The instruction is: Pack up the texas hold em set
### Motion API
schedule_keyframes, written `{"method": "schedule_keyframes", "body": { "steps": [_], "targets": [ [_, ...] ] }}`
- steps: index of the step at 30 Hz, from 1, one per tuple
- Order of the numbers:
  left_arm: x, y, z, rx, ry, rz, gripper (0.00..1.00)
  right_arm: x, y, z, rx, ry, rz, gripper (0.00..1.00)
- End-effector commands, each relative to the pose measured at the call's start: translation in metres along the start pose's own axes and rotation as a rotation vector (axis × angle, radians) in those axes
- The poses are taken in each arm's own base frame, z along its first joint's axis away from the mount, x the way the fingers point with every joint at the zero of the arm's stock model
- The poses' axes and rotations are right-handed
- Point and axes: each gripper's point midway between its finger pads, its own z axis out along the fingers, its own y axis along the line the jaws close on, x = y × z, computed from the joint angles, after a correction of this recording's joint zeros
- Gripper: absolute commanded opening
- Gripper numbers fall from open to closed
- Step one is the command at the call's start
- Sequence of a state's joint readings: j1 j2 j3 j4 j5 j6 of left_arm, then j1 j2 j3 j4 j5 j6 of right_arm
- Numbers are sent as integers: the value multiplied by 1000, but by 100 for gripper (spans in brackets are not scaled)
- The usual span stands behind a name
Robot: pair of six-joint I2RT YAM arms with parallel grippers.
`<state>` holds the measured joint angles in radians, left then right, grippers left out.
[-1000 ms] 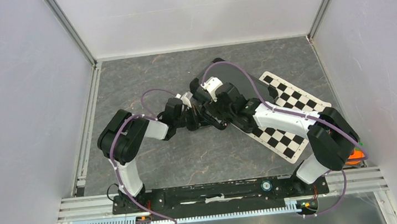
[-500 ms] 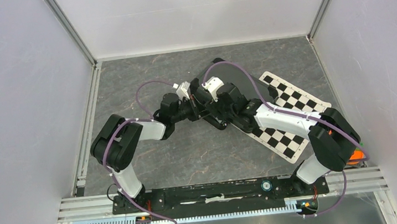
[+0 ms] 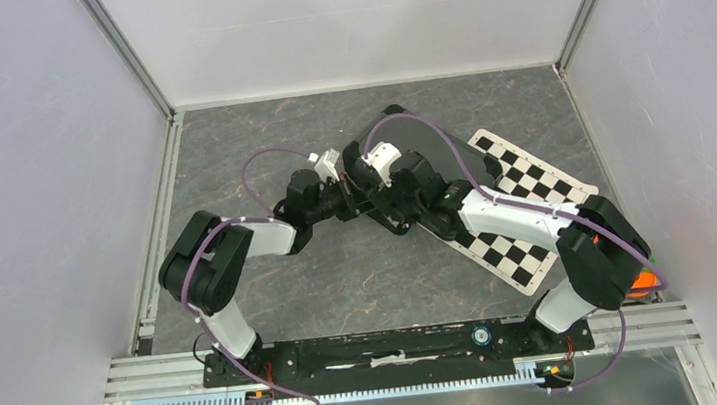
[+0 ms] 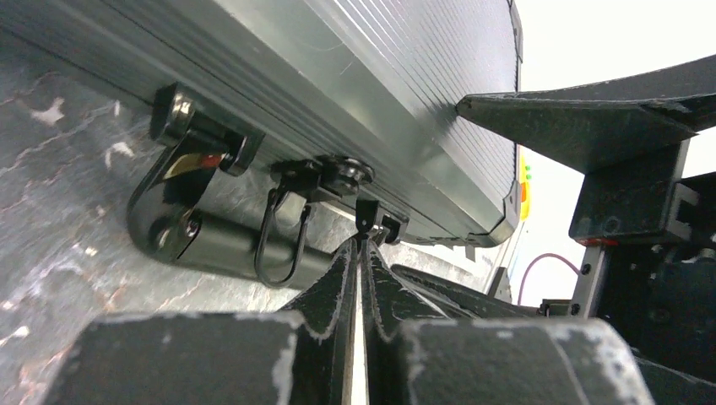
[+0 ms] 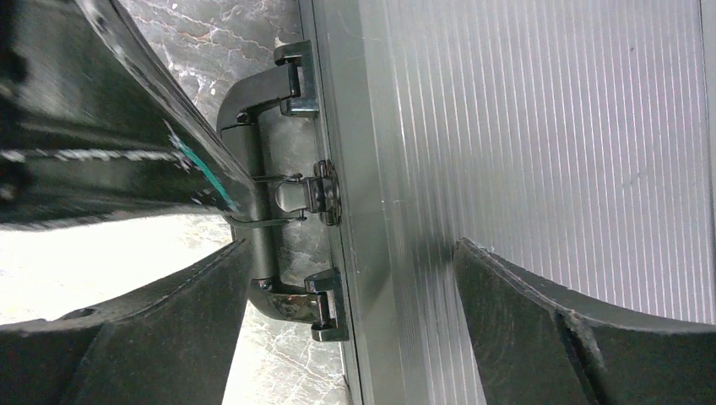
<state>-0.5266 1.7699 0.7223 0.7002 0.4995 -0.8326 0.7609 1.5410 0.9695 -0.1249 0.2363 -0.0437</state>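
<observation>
Left gripper (image 3: 359,202) has its fingers pressed flat together with only a hairline between them, while the right gripper (image 3: 385,203) stands wide apart. Seen from above, the left arm rises from its base at 7 o'clock, folds at a raised elbow and reaches low toward 1 o'clock. The right arm rises from 5 o'clock, bends at its elbow and stretches toward 10 o'clock, so both wrists meet near the table's middle. The table (image 3: 342,275) is grey, marble-patterned stone, walled by plain white panels on three sides. A black-and-white checkered mat (image 3: 524,185) lies at 3 o'clock, and an orange thing (image 3: 641,281) peeks out behind the right arm's elbow at 4 o'clock. The black hard case (image 3: 413,136) lies shut and flat just past the grippers at 12 o'clock, partly over the mat. In the left wrist view the closed left gripper (image 4: 359,249) points at the case (image 4: 355,76) front edge, its tips just beside the latch (image 4: 338,173) and its hanging wire loop (image 4: 283,236), above the handle (image 4: 211,240); whether they pinch anything I cannot tell. In the right wrist view the right gripper (image 5: 350,253) straddles that same edge, one finger over the ribbed lid of the case (image 5: 549,126), the other on the side of the handle (image 5: 245,126), clamped on nothing.
</observation>
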Motion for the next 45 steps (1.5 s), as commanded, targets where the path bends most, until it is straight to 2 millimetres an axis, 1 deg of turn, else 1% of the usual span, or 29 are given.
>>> {"method": "schedule_keyframes", "body": {
  "steps": [1, 4, 7, 10, 13, 15, 17, 19, 20, 21, 23, 25, 29, 31, 35, 38, 41, 45],
  "targets": [
    [-26, 5, -28, -51, -84, 3, 10, 19, 21, 6, -44, 71, -79, 94],
    [-39, 20, -56, -81, -157, -31, 10, 22, 23, 10, 17, 95, -117, 97],
    [-44, 34, -82, -131, -204, -42, 11, 22, 25, 12, 81, 112, -140, 98],
    [-44, 39, -98, -166, -222, -34, 12, 15, 21, 9, 136, 93, -113, 98],
    [-42, 39, -106, -174, -227, -27, 12, -3, 18, 1, 148, 40, -85, 98],
    [-40, 39, -107, -177, -223, -25, 12, -19, 19, -6, 126, 6, -69, 98],
    [-37, 40, -108, -180, -219, -24, 13, -38, 22, -13, 94, -23, -60, 98],
    [-34, 41, -110, -181, -215, -24, 13, -52, 26, -21, 64, -47, -63, 98],
    [-32, 41, -110, -181, -213, -24, 14, -55, 29, -24, 53, -56, -71, 98],
    [-31, 42, -111, -183, -212, -25, 15, -55, 33, -25, 48, -55, -84, 98],
    [-29, 44, -112, -191, -214, -24, 19, -50, 41, -25, 35, -39, -110, 97],
    [-27, 46, -115, -200, -218, -24, 23, -40, 51, -22, 18, -9, -133, 91],
    [-26, 48, -121, -222, -236, -19, 27, -25, 64, -18, -1, 25, -158, 80],
    [-27, 50, -126, -240, -249, -14, 29, -18, 70, -15, -12, 38, -163, 76],
    [-29, 58, -136, -282, -276, -27, 30, -6, 80, -1, -23, 75, -185, 71],
    [-27, 62, -140, -294, -283, -38, 31, 1, 85, 11, -6, 104, -203, 69],
    [-25, 66, -140, -301, -277, -46, 32, 4, 85, 19, 25, 122, -214, 67],
    [-25, 68, -140, -302, -275, -50, 33, 7, 80, 27, 87, 146, -234, 64]
  ]
}}
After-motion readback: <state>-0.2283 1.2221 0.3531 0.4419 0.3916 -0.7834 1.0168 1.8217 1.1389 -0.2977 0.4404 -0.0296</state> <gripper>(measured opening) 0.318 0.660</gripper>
